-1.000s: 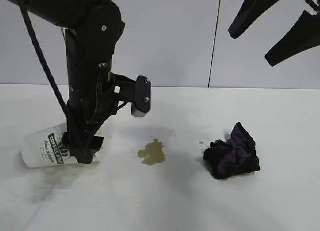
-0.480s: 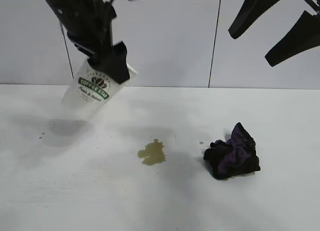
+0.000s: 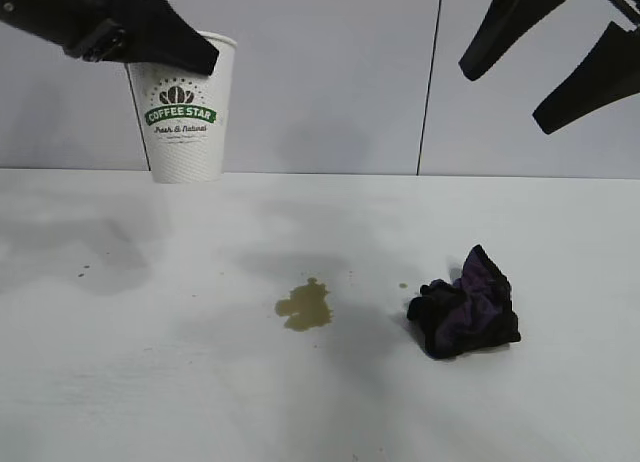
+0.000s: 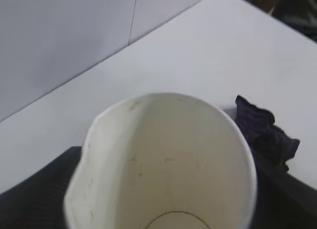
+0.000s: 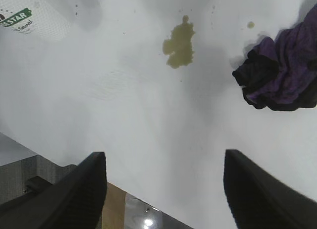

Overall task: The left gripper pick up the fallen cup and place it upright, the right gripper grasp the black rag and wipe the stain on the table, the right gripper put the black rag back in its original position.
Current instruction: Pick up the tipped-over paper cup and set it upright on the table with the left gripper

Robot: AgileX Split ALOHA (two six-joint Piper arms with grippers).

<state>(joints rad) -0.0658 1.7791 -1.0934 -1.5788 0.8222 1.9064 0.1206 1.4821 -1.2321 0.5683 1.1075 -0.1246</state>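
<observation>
cup (image 3: 183, 110): white paper, finely ribbed and embossed outside, printed green logo; inside smooth and matt, faintly speckled, clamped between the jaws
left gripper (image 3: 160, 40): black, matt, hard plastic look
right gripper (image 3: 548, 57): black, matt, smooth tapered fingers, set wide apart
black rag (image 3: 464, 306): soft crumpled cloth, black with purple folds, dull, well below the right jaws
stain (image 3: 305, 305): thin yellowish-brown liquid film, flat
table (image 3: 150, 382): white, smooth, matt
</observation>
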